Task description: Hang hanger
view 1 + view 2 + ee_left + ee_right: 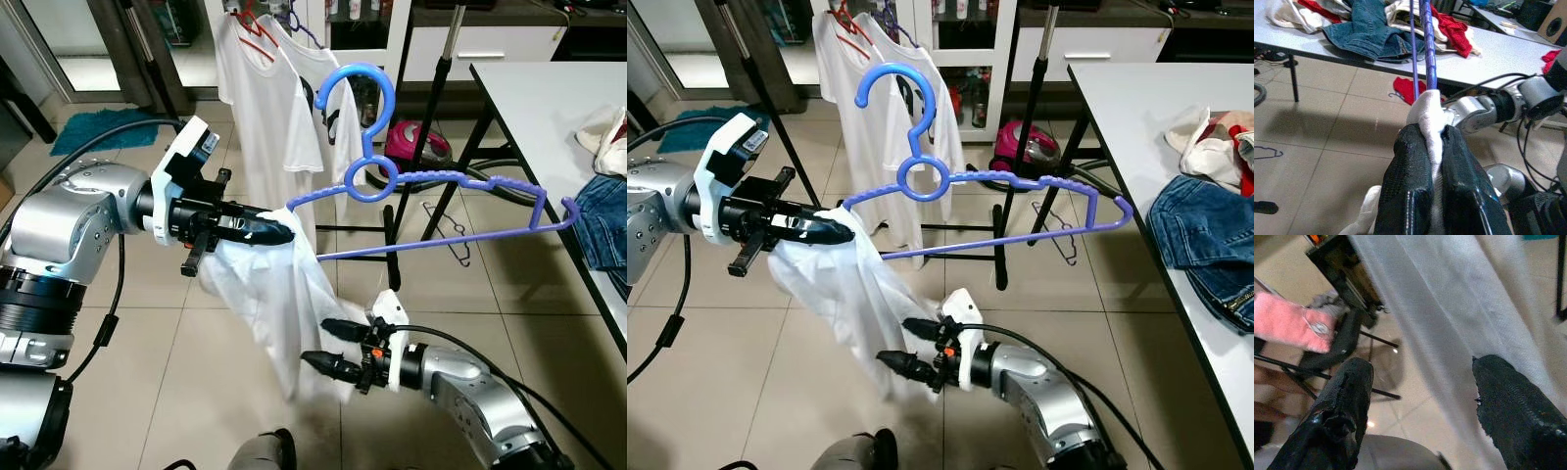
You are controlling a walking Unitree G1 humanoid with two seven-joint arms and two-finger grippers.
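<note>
While the hanger (431, 191) hung in the air over the tiled floor (147, 323), its blue hook pointed up and its long bar reached out toward the table (549, 98) edge. One end of it was tucked inside a white shirt (269, 294), and there the left gripper (265, 230) held both, its fingers (1410, 181) pressed together on the cloth and the hanger arm within it. From that pinch the shirt drooped down toward the floor in loose folds.

Lower down, the right gripper (328, 348) sat just beside the hanging hem, its two fingers (1347, 396) spread apart with the white cloth running between them; whether either finger touched the cloth could not be told.

Behind the hanger stood a black rack (392, 225) on thin legs, with two more white shirts (265, 108) hanging from it on their own hangers. A pink object (416, 142) lay on the floor beyond the rack's foot, and a teal mat (103, 127) lay farther off on the robot's left.

On the table, near its left edge, lay blue jeans (602, 225) and a pale bundle of clothes (607, 127). The left wrist view also showed red clothes (1454, 32) on the table beside the jeans, and a red piece (1405, 88) on the floor beneath it.
</note>
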